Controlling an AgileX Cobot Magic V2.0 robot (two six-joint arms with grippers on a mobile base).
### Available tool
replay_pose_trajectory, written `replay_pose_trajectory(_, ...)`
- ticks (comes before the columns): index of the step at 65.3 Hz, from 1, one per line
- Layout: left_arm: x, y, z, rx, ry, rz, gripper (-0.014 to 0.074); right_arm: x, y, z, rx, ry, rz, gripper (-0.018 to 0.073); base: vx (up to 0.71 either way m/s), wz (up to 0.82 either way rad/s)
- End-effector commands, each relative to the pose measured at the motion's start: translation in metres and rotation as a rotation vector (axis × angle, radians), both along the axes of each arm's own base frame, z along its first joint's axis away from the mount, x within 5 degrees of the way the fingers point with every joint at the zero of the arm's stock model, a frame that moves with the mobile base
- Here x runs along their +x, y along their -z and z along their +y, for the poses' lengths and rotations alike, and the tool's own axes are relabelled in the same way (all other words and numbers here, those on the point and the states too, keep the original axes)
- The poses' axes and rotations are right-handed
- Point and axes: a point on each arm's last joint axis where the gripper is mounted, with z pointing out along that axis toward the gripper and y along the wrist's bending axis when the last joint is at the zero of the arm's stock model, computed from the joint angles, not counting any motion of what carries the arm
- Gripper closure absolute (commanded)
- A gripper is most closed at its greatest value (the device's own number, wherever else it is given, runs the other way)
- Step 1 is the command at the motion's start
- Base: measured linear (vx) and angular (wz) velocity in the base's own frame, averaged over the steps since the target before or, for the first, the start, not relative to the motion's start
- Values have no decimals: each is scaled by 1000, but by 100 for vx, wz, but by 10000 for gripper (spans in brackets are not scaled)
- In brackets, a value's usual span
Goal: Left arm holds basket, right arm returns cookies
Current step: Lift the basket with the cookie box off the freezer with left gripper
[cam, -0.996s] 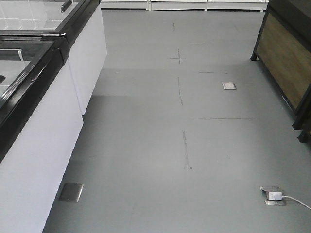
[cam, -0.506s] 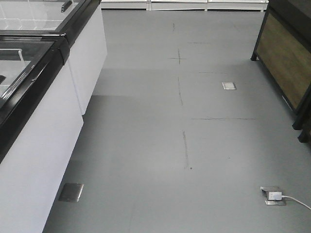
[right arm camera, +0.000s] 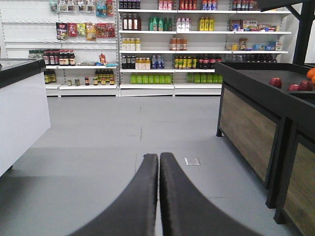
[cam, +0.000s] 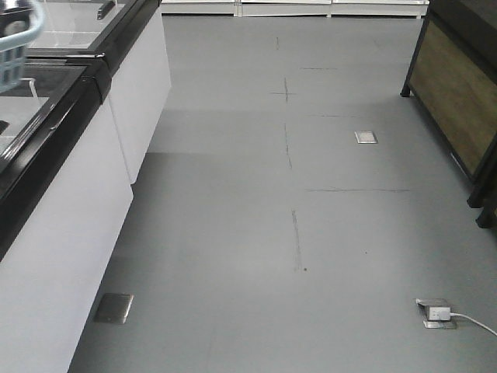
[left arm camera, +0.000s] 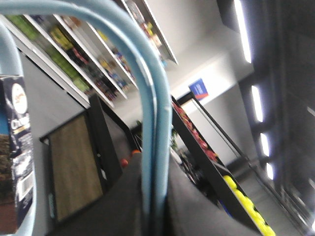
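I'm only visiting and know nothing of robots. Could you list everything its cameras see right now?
basket: one, light blue, its handle in the left gripper
cookies: one box, dark navy, beside the handle
freezer cabinets: two, white with black rims, left of the aisle
floor plates: three, silver, along the aisle; one holds a white plug
produce stands: at least two, black with wood panels, right
apples: a few, red, on the stands
shelves: white, back wall, full of bottles
left gripper: one, black, shut on the basket
right gripper: one, black, shut, empty
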Motion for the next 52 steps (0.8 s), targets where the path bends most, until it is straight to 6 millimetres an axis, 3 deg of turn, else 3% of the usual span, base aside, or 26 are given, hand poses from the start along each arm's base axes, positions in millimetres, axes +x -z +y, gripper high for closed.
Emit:
replay_pose_trajectory(1, -10, -30, -46, -43, 123, -97, 604, -1, -7, 0, -21, 7, -80, 568, 0, 0)
replay_pose_trajectory(11, 1, -17, -101, -10, 300, -58, 604, -1, -7, 0, -21, 7, -80, 568, 0, 0)
replay_pose_trajectory(28, -2, 8, -194, 186, 576, -51, 604, -1, -7, 0, -21, 7, -80, 568, 0, 0)
replay_pose_trajectory(42, -12, 32, -243, 188, 740, 14, 604, -1, -7, 0, -21, 7, -81, 568, 0, 0)
replay_pose_trajectory(52, -16, 74, -264, 165, 792, 136, 604, -1, -7, 0, -21, 7, -81, 568, 0, 0)
